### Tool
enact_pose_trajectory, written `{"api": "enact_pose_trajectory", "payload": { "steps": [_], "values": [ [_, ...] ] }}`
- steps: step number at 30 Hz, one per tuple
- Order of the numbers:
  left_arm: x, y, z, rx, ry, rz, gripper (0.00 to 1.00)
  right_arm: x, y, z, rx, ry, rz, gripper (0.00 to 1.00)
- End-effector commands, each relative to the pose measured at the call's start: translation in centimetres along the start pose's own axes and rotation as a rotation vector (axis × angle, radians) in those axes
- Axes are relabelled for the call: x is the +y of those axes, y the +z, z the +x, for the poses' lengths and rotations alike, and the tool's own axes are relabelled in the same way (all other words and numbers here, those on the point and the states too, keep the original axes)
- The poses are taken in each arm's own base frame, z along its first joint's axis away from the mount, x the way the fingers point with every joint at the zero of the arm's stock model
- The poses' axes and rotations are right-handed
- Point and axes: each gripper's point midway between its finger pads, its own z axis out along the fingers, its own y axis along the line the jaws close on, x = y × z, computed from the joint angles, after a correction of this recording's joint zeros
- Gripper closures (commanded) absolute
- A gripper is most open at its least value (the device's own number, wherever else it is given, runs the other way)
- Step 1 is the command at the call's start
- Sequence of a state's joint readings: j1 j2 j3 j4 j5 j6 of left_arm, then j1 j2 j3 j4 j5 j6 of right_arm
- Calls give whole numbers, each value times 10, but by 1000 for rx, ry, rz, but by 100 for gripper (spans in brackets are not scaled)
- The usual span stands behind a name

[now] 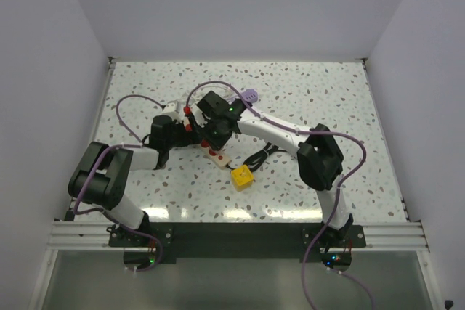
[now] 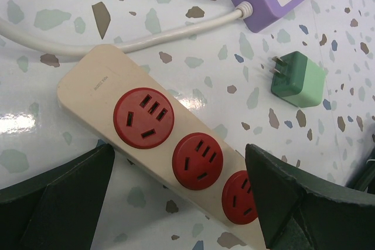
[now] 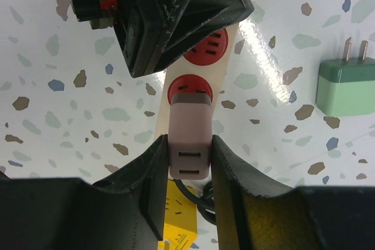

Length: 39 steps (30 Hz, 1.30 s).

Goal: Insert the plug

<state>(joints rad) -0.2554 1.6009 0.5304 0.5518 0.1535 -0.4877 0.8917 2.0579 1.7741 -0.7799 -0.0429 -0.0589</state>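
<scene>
The speckled white table [image 1: 305, 99] carries a cream plastic power strip with round red sockets [image 2: 94, 95]. The left gripper [image 2: 180, 165] straddles it, fingers spread and clamping nothing. The right gripper [image 3: 188, 155] pinches the pale pink-grey rectangular plug [image 3: 188, 118], whose nose meets a red socket [image 3: 188, 86] at 12 o'clock. Prong depth is hidden. The push should go straight along the plug's axis, with the strip braced.

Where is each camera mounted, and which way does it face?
Top external: above and behind the bases, looking down on the table; left arm and right arm show.
Left wrist: on the left arm, looking down at the cream power strip between its open left claw.
Right wrist: looking down past the right claw, shut on a pink plug at the strip.
Shared: both wrist views show the strip and green charger.
</scene>
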Motion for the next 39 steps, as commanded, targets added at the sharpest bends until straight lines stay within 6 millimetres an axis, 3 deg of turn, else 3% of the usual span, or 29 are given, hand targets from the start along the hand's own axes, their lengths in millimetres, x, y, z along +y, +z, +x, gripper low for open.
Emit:
{"api": "enact_pose_trajectory", "payload": {
  "steps": [1, 21, 39],
  "values": [
    [-11, 4, -10, -21, 20, 51, 1, 4, -27, -24, -91, 9, 2, 100],
    [-12, 3, -9, -15, 19, 58, 1, -2, -14, -12, -34, 12, 35, 100],
    [-13, 3, -8, -13, 21, 62, 1, -1, -6, -14, -27, 12, 24, 100]
  ]
}}
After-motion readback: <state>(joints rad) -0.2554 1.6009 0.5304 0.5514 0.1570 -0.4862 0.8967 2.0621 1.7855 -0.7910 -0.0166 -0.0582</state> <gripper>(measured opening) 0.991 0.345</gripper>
